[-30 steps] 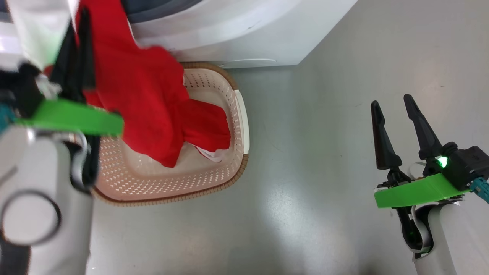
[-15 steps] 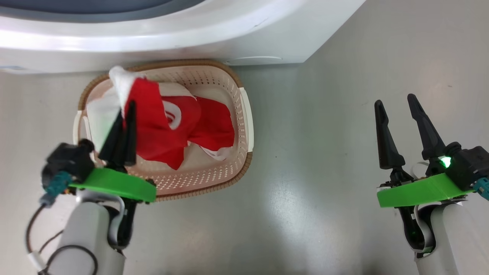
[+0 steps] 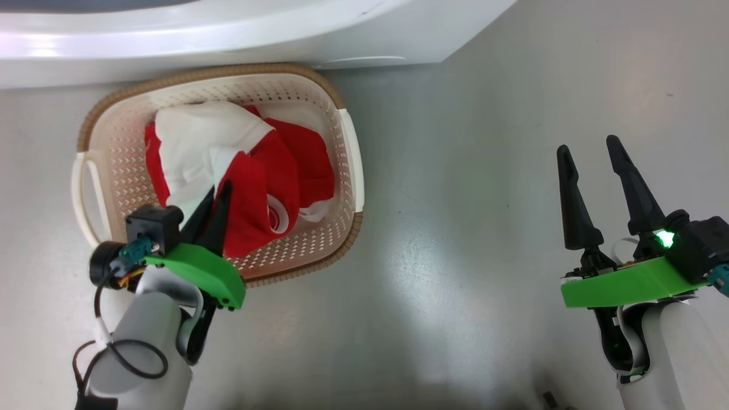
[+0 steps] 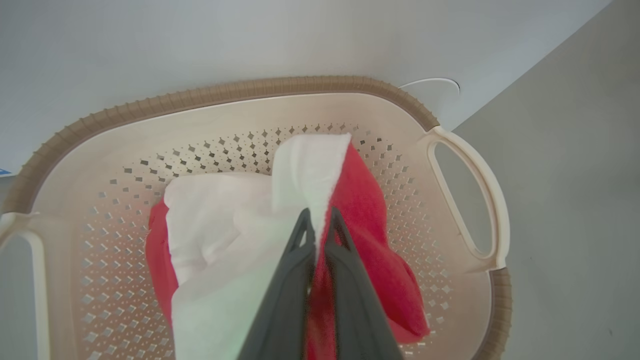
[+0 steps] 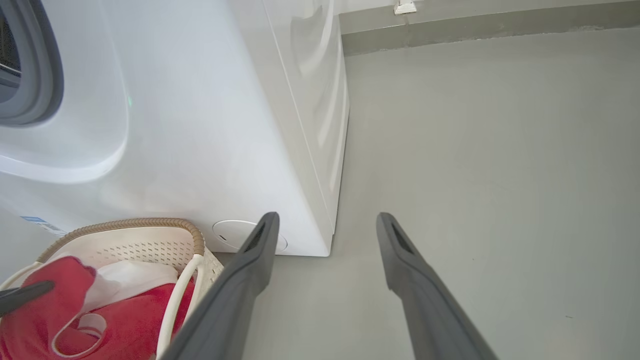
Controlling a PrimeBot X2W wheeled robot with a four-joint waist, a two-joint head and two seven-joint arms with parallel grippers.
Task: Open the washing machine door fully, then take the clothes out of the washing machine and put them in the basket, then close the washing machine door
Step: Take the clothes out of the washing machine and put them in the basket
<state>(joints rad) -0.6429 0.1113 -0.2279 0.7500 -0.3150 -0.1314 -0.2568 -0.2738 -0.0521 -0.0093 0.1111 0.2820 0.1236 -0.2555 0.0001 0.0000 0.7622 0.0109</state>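
In the head view, the left end effector [image 3: 219, 191] reached into the basket [image 3: 119, 142] from the 7 o'clock side, its two dark fingers pressed nearly together on a fold of the clothes [image 3: 250, 171]. The left wrist view showed the left end effector [image 4: 319, 212] pinching the cloth where white lining met red fabric, a peak of it rising past the fingertips toward 12 o'clock. The clothes [image 4: 370, 215] lay bunched in the middle of the basket [image 4: 225, 92], red and white together, with perforated wall showing all round them. The basket stood on the grey floor [image 3: 455, 171] at about 10 o'clock in the head view, its brown rim close against the foot of the white washing machine [image 3: 228, 34], which ran across 12 o'clock. The right end effector [image 3: 588, 145] hung over bare floor at 4 o'clock, well apart from the basket, fingers spread and holding nothing. In the right wrist view, the right end effector [image 5: 327, 216] pointed at the corner of the washing machine [image 5: 200, 125], whose grey gasket [image 5: 47, 65] showed at 10 o'clock. The basket [image 5: 130, 223] sat at 8 o'clock there with the clothes [image 5: 30, 310] inside, a white loop of trim lying on the red.
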